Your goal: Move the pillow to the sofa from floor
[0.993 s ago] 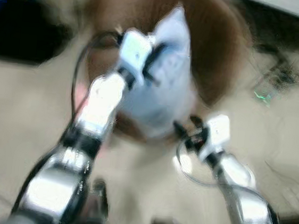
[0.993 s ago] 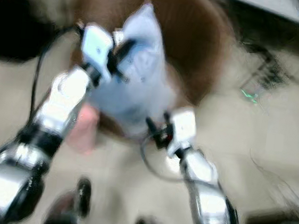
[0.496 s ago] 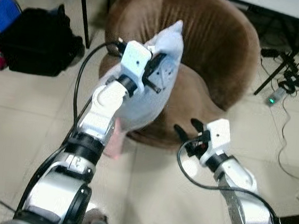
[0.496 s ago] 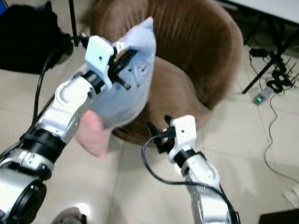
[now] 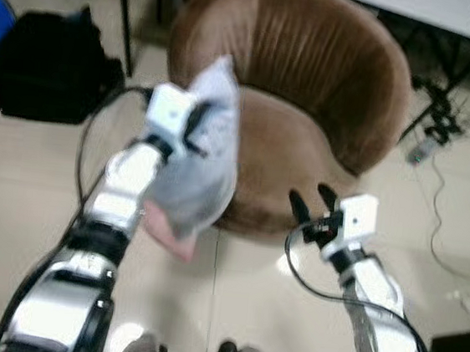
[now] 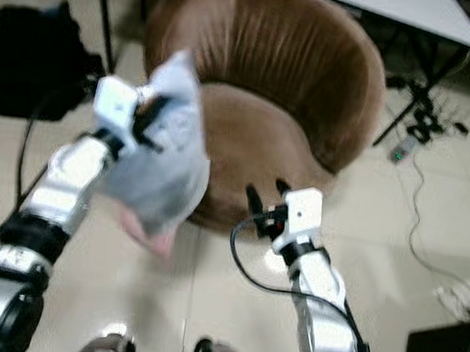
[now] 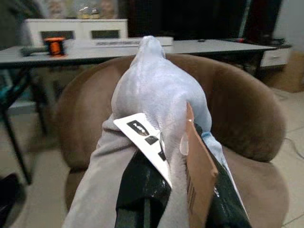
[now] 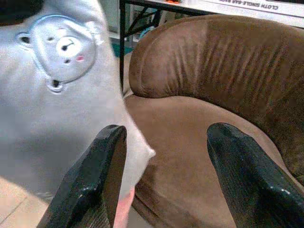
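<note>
The pillow is pale blue-grey, with a pink patch at its lower corner, and one face carries a stitched bear face in a round outline, white with dark eyes and a small pink cheek. A white label with black marks and a brown card tag hang from it. The sofa is brown velvet with faint vertical ribs on its back. The floor is cream tile. A bag on it is black. Both arms are silver with white wrist blocks, and the left gripper and right gripper have black fingers. The table is grey-white, with an orange reel on it.
</note>
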{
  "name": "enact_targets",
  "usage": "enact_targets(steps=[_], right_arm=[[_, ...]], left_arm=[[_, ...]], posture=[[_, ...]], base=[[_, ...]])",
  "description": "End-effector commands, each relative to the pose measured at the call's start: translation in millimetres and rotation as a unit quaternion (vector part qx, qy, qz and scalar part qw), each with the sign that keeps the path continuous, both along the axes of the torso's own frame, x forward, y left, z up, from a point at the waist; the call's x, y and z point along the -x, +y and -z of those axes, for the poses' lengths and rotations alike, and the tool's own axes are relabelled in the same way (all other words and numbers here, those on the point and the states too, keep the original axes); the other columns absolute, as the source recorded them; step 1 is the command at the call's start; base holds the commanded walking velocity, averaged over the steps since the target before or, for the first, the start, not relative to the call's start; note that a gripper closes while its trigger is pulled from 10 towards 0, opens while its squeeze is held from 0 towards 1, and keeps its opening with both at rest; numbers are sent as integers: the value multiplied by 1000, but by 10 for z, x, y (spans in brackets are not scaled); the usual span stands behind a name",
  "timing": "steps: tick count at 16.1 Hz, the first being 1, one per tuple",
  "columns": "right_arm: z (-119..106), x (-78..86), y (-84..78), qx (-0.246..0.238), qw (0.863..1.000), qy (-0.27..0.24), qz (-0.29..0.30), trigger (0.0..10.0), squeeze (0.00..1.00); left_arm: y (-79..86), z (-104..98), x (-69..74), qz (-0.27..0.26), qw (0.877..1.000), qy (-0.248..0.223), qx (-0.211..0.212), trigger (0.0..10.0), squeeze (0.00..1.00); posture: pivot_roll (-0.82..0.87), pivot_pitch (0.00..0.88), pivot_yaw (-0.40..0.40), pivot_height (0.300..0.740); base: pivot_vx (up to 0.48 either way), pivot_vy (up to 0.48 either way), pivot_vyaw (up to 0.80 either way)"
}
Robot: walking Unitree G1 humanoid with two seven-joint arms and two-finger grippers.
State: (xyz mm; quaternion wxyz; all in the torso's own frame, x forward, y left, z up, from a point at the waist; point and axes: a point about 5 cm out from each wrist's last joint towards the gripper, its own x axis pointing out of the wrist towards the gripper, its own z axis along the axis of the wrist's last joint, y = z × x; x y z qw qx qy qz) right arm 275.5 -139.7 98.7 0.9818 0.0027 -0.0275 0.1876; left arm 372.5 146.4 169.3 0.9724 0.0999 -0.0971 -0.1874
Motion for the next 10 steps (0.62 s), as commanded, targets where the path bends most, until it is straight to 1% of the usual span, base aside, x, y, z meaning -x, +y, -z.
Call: enact_targets(steps=[1,3,4,6,8,10], right_arm=[[0,-5,-64,1,1000,-6,17,10000,0],[7,-20,-28,1,1000,-15,17,10000,0],[14,-22,-23,-1,1000,-15,21,10000,0],[42,12,7,-3,1000,-12,16,10000,0],[97,41,-2,-1,1000,-4,13,10000,0],[113,68,9,-3,1000,-6,4,10000,0]], left_arm=[[-175,-182,-23,26,999,-43,-3,0,0],[-243,-244,-68,34,998,-48,-12,0,0],[-291,-265,-82,45,998,-50,-20,0,0],[-336,-274,-100,47,997,-49,-21,0,0],[-370,-240,-96,50,998,-44,-19,0,0],[-357,-192,-98,44,998,-35,-24,0,0]], posture=[[26,93,-114,740],[5,83,-96,740],[-1,82,-92,740],[-7,83,-98,740],[7,84,-116,740],[19,90,-120,740]], base=[[0,0,0],[0,0,0],[319,0,0],[480,0,0],[480,0,0],[472,0,0]])
